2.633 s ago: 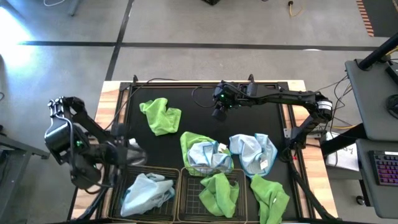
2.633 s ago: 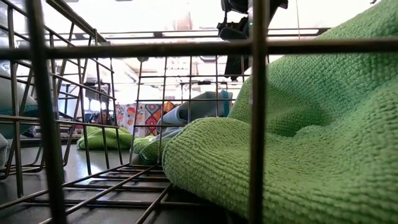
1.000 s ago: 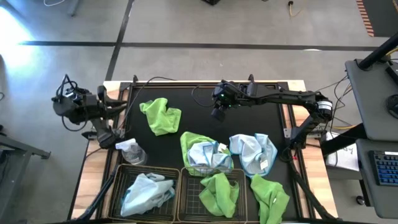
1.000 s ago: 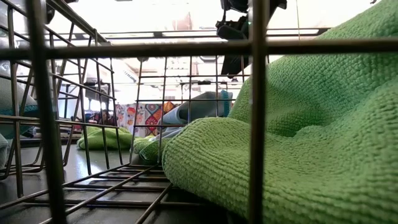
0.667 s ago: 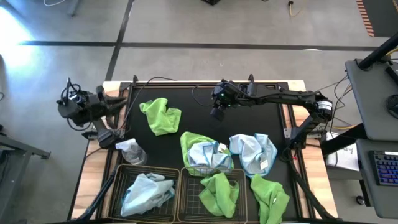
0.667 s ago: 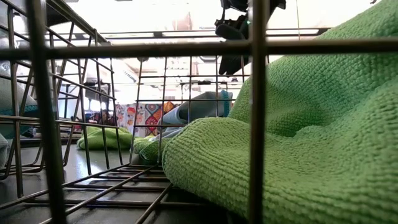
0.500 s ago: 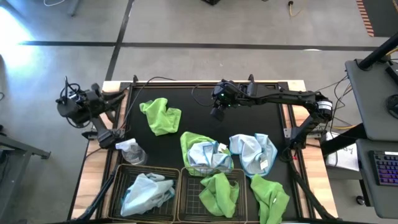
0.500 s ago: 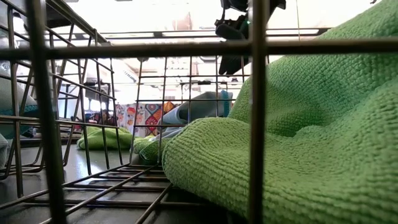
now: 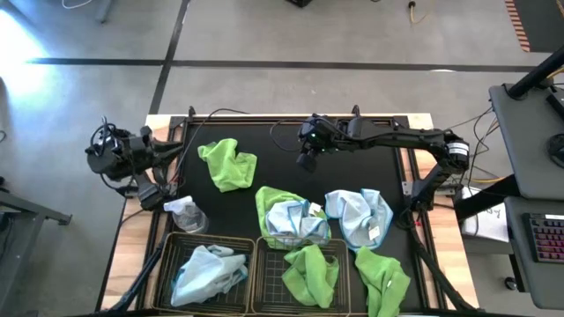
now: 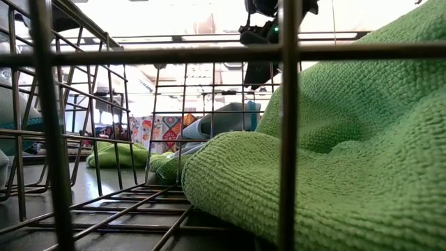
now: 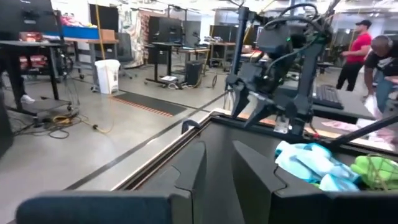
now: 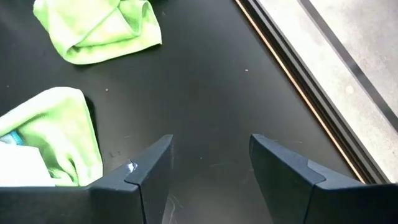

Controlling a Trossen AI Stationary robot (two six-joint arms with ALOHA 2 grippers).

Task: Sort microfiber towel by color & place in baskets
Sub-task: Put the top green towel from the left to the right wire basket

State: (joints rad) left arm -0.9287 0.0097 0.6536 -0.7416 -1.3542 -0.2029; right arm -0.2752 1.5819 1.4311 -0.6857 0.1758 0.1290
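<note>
Two wire baskets stand at the mat's near edge: the left basket (image 9: 169, 255) holds a pale blue towel (image 9: 207, 271), the right basket (image 9: 264, 275) a lime green towel (image 9: 310, 273) that fills the low view (image 10: 348, 139). On the mat lie a green towel (image 9: 227, 163), a green and blue pile (image 9: 286, 216), a blue towel (image 9: 359, 216) and a green towel (image 9: 383, 280). My left gripper (image 9: 176, 146) is empty at the table's left edge, fingers a little apart (image 11: 219, 168). My right gripper (image 9: 307, 162) hangs open and empty above bare mat at the far middle (image 12: 211, 146).
A small clear spray bottle (image 9: 183, 211) stands on the mat at its left edge, just behind the left basket. The black mat (image 9: 291, 180) has bare room at the far middle and far right. People (image 11: 367, 50) stand in the room beyond the table.
My left arm has edged a little toward the mat at the table's left edge, holding nothing. The towels and baskets have kept still.
</note>
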